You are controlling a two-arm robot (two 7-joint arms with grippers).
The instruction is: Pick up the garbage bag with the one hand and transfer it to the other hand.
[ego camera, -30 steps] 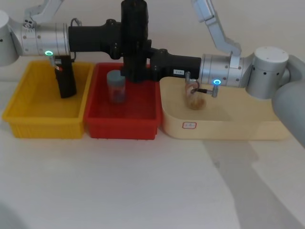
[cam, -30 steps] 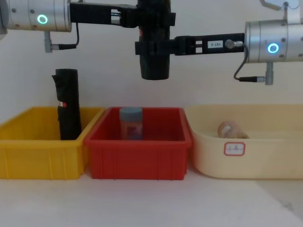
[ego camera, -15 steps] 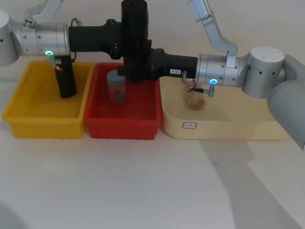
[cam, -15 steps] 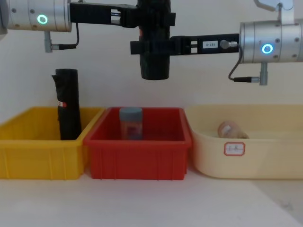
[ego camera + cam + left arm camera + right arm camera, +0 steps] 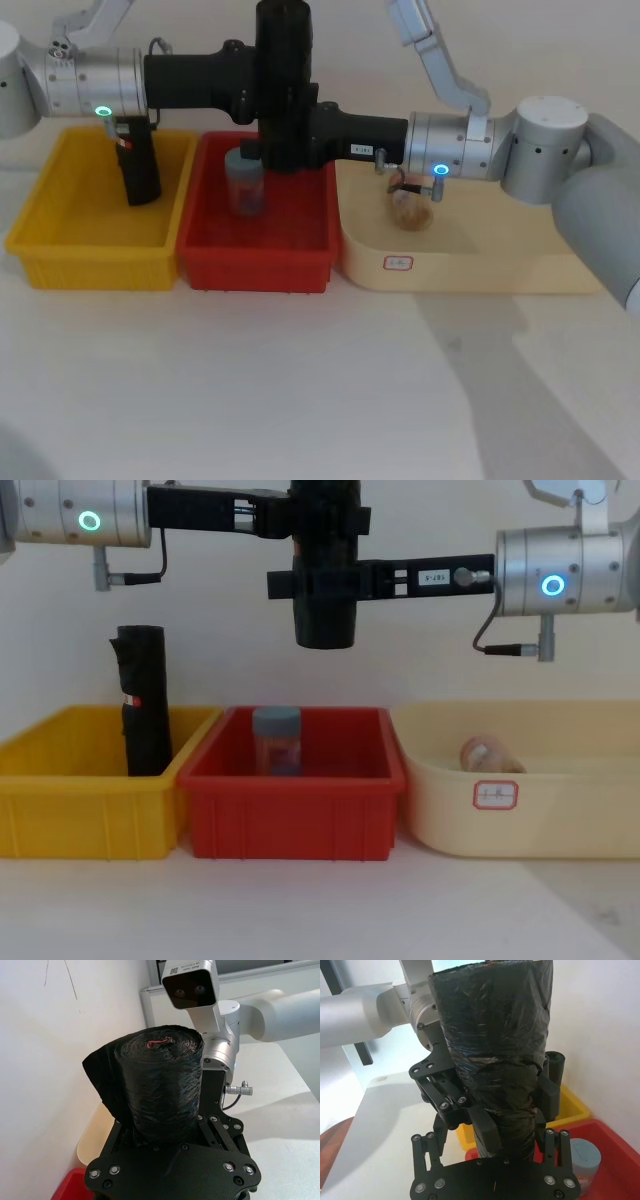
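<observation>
left gripper (image 5: 322, 515) was extended horizontally from the left, jaws clamped on the garbage bag (image 5: 324, 590) near its upper part. right gripper (image 5: 320, 582) reached in horizontally from the right, lower down, jaws standing to either side of the roll.

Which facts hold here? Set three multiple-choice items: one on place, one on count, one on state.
1. Where is the garbage bag?
A. Lying on the table
B. Held in the air above the red bin
C. In the cream tub

2. How many containers stand in the row?
A. One
B. Five
C. Three

3. What is the left gripper's state?
A. Shut on the garbage bag
B. Open, holding nothing
C. Shut on the jar

Answers:
1 B: the garbage bag hangs above the red bin.
2 C: the yellow bin, the red bin and the cream tub.
3 A: the left gripper clamps the roll aloft.
</observation>
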